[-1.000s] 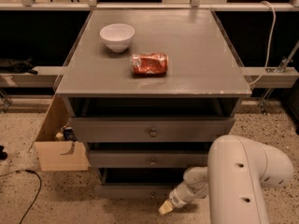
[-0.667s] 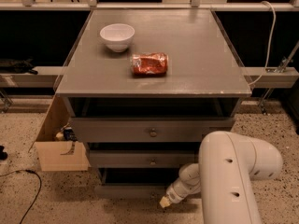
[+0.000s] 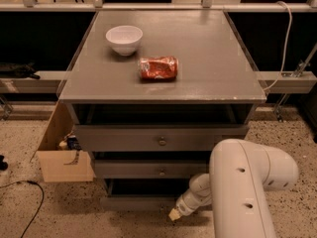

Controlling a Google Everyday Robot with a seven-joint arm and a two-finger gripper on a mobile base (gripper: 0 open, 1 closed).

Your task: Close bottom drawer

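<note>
The grey cabinet (image 3: pixel 163 83) has three drawers, all pulled out a little. The bottom drawer (image 3: pixel 133 202) is the lowest one, with a flat grey front and a dark inside showing above it. My gripper (image 3: pixel 174 214) is at the end of the white arm (image 3: pixel 242 187), low at the right of the bottom drawer's front, touching or just in front of it. The top drawer (image 3: pixel 158 139) and middle drawer (image 3: pixel 148 169) each carry a small knob.
A white bowl (image 3: pixel 124 38) and a red crumpled can (image 3: pixel 158 67) lie on the cabinet top. An open cardboard box (image 3: pixel 62 155) stands at the cabinet's left on the speckled floor. A black cable (image 3: pixel 25 202) runs on the floor at lower left.
My arm has shifted left, and the gripper has moved toward the bottom drawer's front. The drawers look unchanged.
</note>
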